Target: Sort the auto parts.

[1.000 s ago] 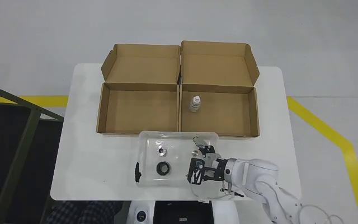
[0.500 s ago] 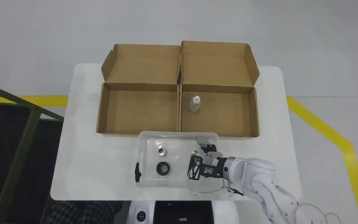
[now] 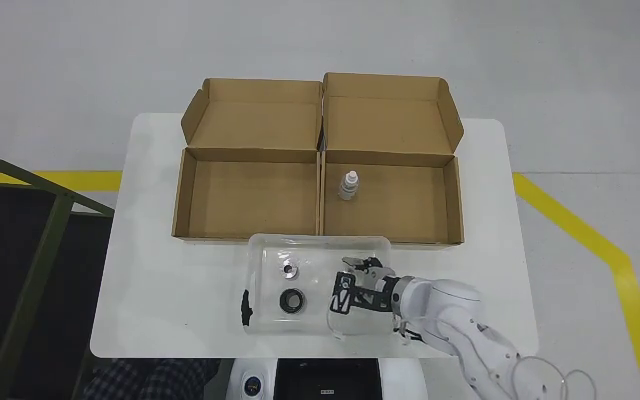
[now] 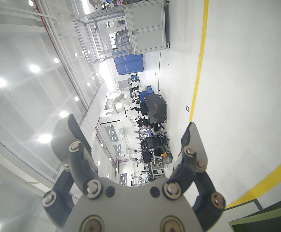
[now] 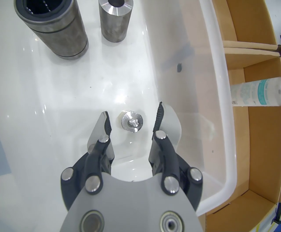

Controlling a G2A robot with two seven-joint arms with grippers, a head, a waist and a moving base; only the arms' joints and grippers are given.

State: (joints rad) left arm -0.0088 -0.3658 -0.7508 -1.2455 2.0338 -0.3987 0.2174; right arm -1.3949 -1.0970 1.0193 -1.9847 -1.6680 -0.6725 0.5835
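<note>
The right wrist view shows the right gripper [image 5: 133, 111] inside the clear plastic bin [image 5: 197, 109], its fingers spread on either side of a small round metal fastener [image 5: 132, 122] on the bin's floor. A large steel bushing [image 5: 54, 28] and a smaller steel sleeve [image 5: 116, 18] stand upright farther along the bin. The top view adds two cardboard boxes [image 3: 400, 215] just beyond the bin, one holding a white bottle [image 3: 347, 184]. In the left wrist view, the left gripper [image 4: 131, 123] is spread wide and holds nothing.

Bright factory hall with a pale grey floor

A white table [image 3: 160, 290] stands on the smooth floor [image 3: 80, 60], with a yellow line [image 3: 570, 216] painted nearby and a dark green stand [image 3: 25, 240] beside it. Farther off are round ceiling lights [image 4: 45, 138], a metal-framed enclosure [image 4: 140, 26], blue cabinets [image 4: 129, 63] and crowded workstations [image 4: 153, 114].
</note>
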